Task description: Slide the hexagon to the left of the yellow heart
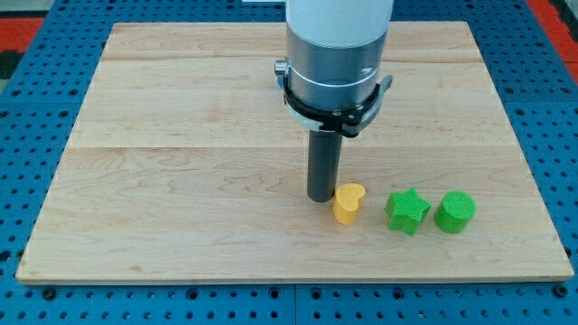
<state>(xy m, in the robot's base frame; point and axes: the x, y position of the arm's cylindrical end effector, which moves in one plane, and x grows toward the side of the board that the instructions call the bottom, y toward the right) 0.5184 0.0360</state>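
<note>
A yellow heart [348,203] lies on the wooden board [181,181] toward the view's bottom, right of centre. My tip [321,198] stands just left of the yellow heart, touching it or nearly so. A green star [406,211] lies to the right of the heart. A green round block lies right of the star. The three blocks form a rough row.
The arm's grey and white body [334,54] rises above the rod at the view's top centre. A blue perforated table [27,108] surrounds the board on all sides.
</note>
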